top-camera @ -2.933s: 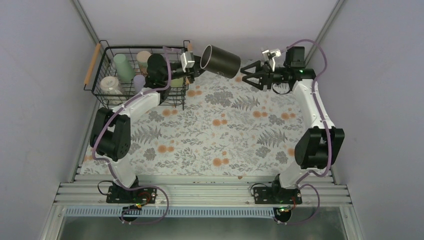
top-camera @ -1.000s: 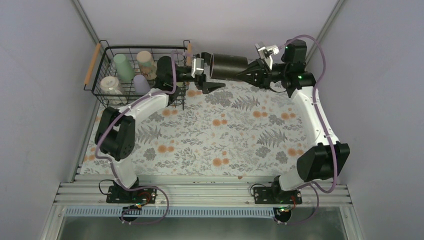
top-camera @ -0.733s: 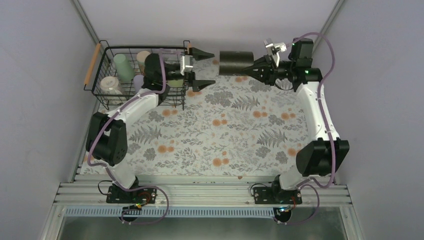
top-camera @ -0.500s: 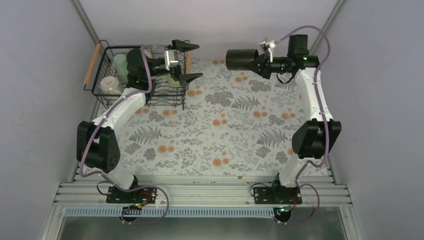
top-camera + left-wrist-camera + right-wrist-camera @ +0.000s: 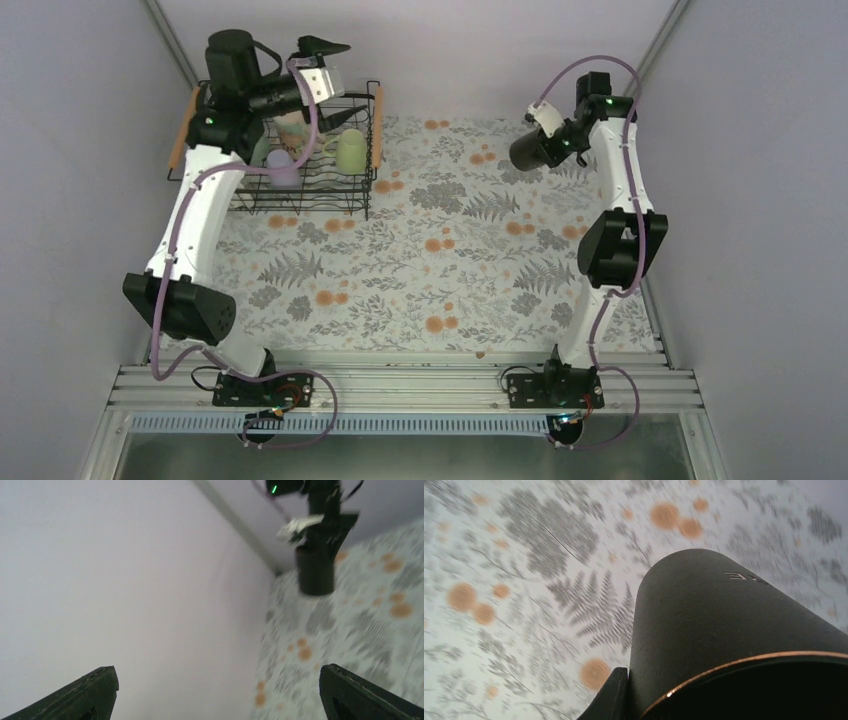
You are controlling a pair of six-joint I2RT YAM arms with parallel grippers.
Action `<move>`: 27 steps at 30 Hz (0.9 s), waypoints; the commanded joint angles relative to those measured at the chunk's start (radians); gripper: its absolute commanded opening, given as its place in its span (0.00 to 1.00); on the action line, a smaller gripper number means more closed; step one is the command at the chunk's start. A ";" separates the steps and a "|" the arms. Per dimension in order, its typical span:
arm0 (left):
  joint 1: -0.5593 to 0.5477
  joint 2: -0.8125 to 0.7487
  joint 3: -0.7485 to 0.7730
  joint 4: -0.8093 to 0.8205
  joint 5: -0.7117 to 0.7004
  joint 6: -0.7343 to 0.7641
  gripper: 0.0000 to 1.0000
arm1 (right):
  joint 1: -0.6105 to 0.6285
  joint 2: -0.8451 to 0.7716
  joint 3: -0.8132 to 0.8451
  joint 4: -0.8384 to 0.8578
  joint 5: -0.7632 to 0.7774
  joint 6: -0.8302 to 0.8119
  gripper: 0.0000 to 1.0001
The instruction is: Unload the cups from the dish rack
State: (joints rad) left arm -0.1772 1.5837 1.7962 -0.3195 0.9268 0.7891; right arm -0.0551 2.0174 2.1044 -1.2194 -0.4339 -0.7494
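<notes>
The black cup [image 5: 525, 153] hangs over the far right of the table, my right gripper [image 5: 543, 143] shut on its rim. In the right wrist view the black cup [image 5: 724, 625] fills the lower right of the frame, one finger [image 5: 613, 694] pressed against its outer wall; the other finger is hidden. The black wire dish rack [image 5: 300, 205] stands at the far left. It holds a light green cup [image 5: 350, 150], a lavender cup [image 5: 283, 168] and a beige patterned cup [image 5: 292, 125], partly hidden by my left arm. My left gripper [image 5: 333, 65] is raised above the rack, open and empty, jaws spread wide [image 5: 220, 692].
A floral cloth [image 5: 430, 260] covers the table. Grey walls close in on the left, right and back. The rack's wooden handles [image 5: 183, 130] run along its left and right sides. The left wrist view looks across at the back wall and the black cup [image 5: 315, 572].
My left gripper passed the black cup to the right one, opened, and swung back up over the rack. The right gripper closed on the cup and carried it rightward.
</notes>
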 commanded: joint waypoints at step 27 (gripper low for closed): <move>0.236 0.294 0.239 -0.742 -0.592 0.595 0.97 | -0.206 0.331 0.192 -0.052 0.482 -0.090 0.17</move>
State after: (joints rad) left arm 0.0540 1.8423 1.9865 -1.0058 0.3401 1.3739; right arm -0.2352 2.3428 2.2471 -1.2995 0.0071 -0.8261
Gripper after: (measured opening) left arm 0.987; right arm 0.115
